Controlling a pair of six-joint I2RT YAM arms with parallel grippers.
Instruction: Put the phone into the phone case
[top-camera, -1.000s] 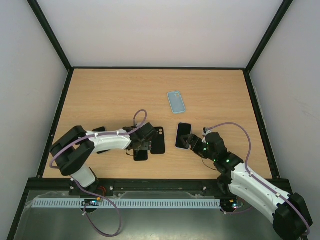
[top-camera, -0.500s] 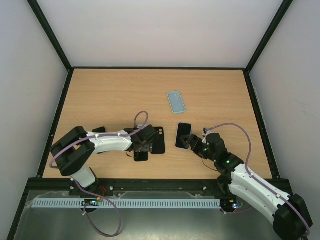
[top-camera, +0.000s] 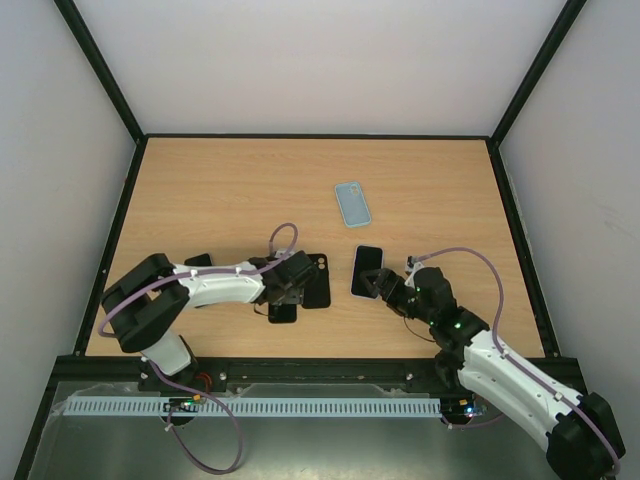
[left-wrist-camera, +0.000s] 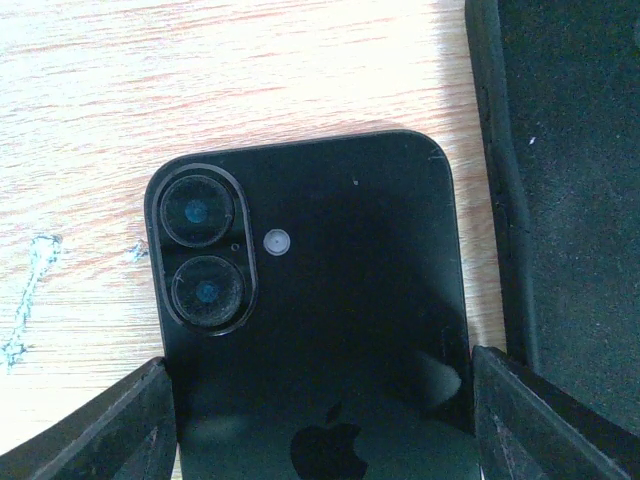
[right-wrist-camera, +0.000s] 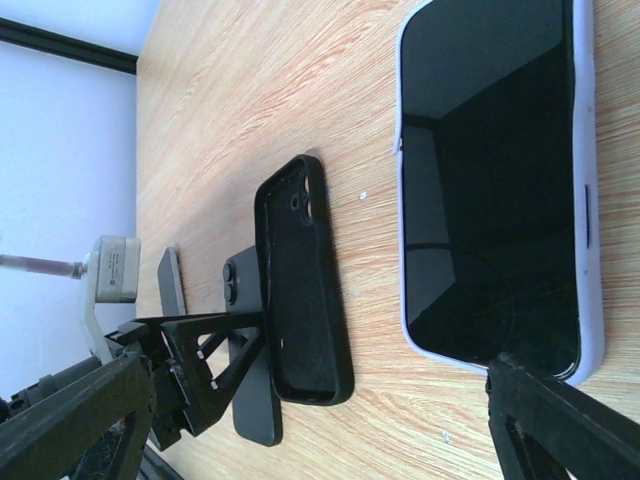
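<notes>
White walls (top-camera: 330, 60) flank the wooden table (top-camera: 220, 190) bearing the phone (left-wrist-camera: 320, 300).

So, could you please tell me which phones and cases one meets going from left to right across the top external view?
black phone → black case → light blue case → pale-edged phone lying screen up

Light wooden table (top-camera: 220, 190) — boxed by plain white walls (top-camera: 300, 60), black-framed.

Both arms reach low and inward, left gripper (top-camera: 283, 298) fingers apart, right gripper (top-camera: 381, 285) fingers wide.
</notes>
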